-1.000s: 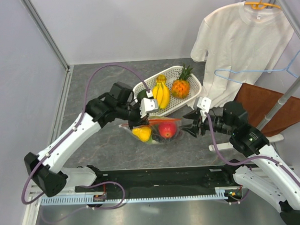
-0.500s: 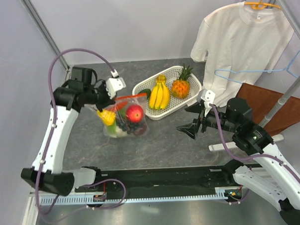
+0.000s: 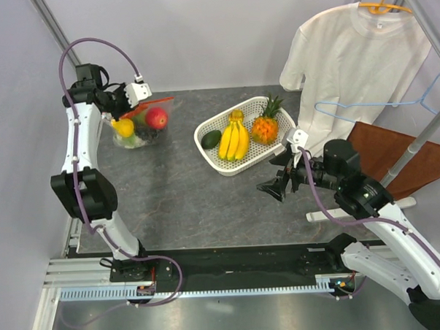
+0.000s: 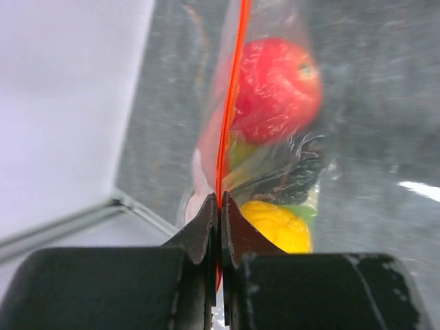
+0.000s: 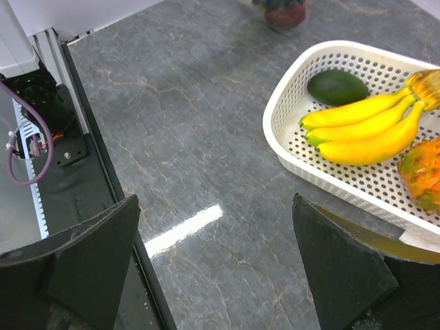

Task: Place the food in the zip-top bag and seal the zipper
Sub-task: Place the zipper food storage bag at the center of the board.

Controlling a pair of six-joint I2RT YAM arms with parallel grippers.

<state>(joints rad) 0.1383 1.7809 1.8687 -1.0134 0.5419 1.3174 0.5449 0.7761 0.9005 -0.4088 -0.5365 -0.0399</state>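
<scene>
**Top view.** My left arm has swung since the earlier frames. A second ago the zip-top bag (image 3: 140,130) lay mid-frame just below the basket, between both my grippers. Now it hangs in the upper left of the frame, by the wall post. My left gripper (image 3: 125,111) is clamped on the zipper (image 3: 155,103). My right gripper (image 3: 273,186) sits about where it was, right of centre, jaws now spread wide and empty, well apart from the bag.
- The white mesh basket (image 3: 260,154) at upper centre holds bananas (image 3: 235,139), a pineapple (image 3: 264,126) and an avocado (image 3: 211,139).
- A white T-shirt (image 3: 354,57) hangs at upper right, with a blue hanger (image 3: 371,103) below it.
- Nothing stands between bag and basket on the grey table (image 3: 192,203).
- I cannot tell whether the bag's bottom touches the table.

**Left wrist.** My fingers (image 4: 203,227) are pinched tight on the zipper (image 4: 230,103), which runs straight up the frame as one thin red-orange line, seen edge-on. In the clear, crinkled bag (image 4: 309,130), right of the strip:
- a red round fruit (image 4: 278,89) in the upper part of the frame;
- dark grapes (image 4: 302,168) at mid-height;
- a yellow piece (image 4: 278,227) at the bottom.

A pale wall panel (image 4: 62,103) fills the left.

**Right wrist.** My right gripper (image 5: 214,206) is wide open over bare table. The basket (image 5: 289,155) is at upper right with the avocado (image 5: 337,87) and the bananas (image 5: 364,130). The bag (image 5: 282,10) shows only as a blurred scrap at the top edge.
</scene>
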